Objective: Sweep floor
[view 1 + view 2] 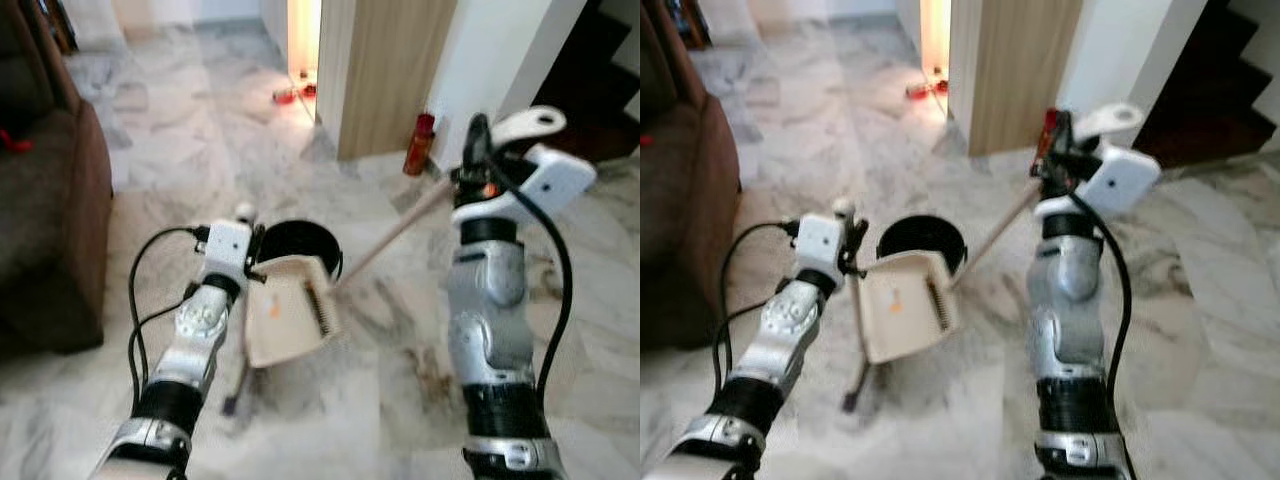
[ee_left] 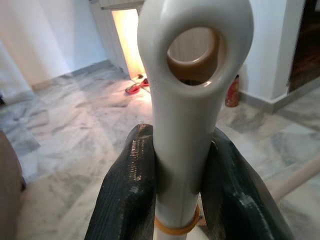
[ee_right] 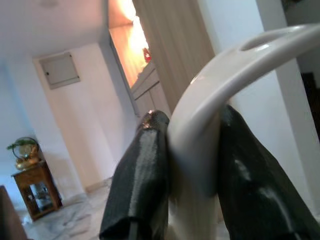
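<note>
The floor point(image 1: 180, 120) is pale grey-white marble with darker grey veining. The dustpan point(image 1: 290, 310) is cream with an orange mark on its inner face; its handle point(image 2: 192, 100) is beige. The bin point(image 1: 298, 242) is black. The broom handle point(image 1: 395, 232) is glossy white, ringed by an orange band. The fingers point(image 2: 125, 195) of both grippers are black, the arms silver with black cables. The sofa point(image 1: 50, 200) is dark brown. A red bottle point(image 1: 419, 144) stands by the light wood-grain panel point(image 1: 385, 70).
</note>
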Controlling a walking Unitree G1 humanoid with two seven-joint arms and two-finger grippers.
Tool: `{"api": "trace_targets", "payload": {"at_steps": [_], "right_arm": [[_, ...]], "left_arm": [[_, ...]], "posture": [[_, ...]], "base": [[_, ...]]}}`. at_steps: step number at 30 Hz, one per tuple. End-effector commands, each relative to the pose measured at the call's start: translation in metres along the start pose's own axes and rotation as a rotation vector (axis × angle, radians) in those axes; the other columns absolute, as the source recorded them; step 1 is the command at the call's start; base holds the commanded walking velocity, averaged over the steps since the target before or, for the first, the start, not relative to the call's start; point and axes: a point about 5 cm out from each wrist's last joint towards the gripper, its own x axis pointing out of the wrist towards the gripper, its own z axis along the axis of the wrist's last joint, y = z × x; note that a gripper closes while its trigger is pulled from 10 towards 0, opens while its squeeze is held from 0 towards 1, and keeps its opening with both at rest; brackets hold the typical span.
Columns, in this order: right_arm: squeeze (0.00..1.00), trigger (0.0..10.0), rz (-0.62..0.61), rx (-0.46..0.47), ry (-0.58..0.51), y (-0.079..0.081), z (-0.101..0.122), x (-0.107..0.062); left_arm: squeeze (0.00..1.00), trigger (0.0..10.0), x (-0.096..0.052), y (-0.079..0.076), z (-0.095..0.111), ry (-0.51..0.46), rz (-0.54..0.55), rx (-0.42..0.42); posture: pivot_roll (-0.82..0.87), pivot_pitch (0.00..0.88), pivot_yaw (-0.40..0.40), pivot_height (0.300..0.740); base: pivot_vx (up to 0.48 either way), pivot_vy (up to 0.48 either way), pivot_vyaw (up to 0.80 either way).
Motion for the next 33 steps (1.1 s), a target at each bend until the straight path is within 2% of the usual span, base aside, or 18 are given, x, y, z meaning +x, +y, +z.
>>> {"api": "trace_targets", "payload": {"at_steps": [1,15,19,33], "right_arm": [[0.00,10.0,-0.002,0.005,-0.069,-0.0015,0.0158,0.0040],[0.00,10.0,0.027,0.005,-0.065,0.0024,0.0158,0.0036],[0.00,10.0,0.038,0.008,-0.061,0.0044,0.0152,0.0033],[0.00,10.0,0.049,0.025,-0.055,0.0063,0.0140,0.0038]], "left_arm": [[0.00,10.0,0.0056,-0.0054,0.0120,-0.051,-0.013,0.004],[0.00,10.0,0.0060,-0.0046,0.0125,-0.049,-0.004,0.008],[0.00,10.0,0.0061,-0.0041,0.0127,-0.049,-0.004,0.006],[0.00,10.0,0.0057,-0.0024,0.0124,-0.045,-0.001,0.011]], "posture": [[0.13,0.028,-0.023,0.740],[0.13,0.036,-0.026,0.740],[0.13,0.038,-0.027,0.740],[0.14,0.037,-0.032,0.740]], "base": [[0.289,0.000,0.00],[0.290,0.000,0.00],[0.289,0.000,0.80],[0.290,0.000,0.00]]}}
